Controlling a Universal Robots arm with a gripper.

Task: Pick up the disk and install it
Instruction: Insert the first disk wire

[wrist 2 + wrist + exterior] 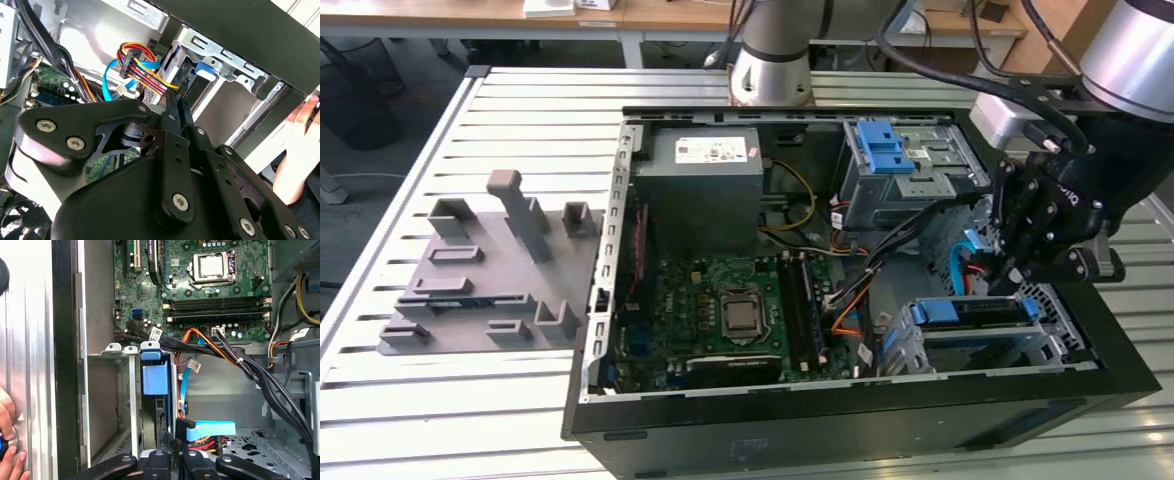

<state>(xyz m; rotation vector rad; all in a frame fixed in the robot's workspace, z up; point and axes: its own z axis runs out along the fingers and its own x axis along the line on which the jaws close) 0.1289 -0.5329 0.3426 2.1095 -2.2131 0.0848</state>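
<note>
While the gripper (1014, 275) hung low inside the open computer case (854, 420), near its wall on the exterior view's right, the disk (156, 390) stood on edge in the drive cage (120, 390), its blue carrier showing between the metal rails in the first wrist view. The fingers (165, 460) sat close together just beside the disk's end; whether they gripped it could not be told. Cable bundles (250, 370) crowded one side of the cage, the case wall the other. A person's hand (7, 440) rested outside the case.
</note>
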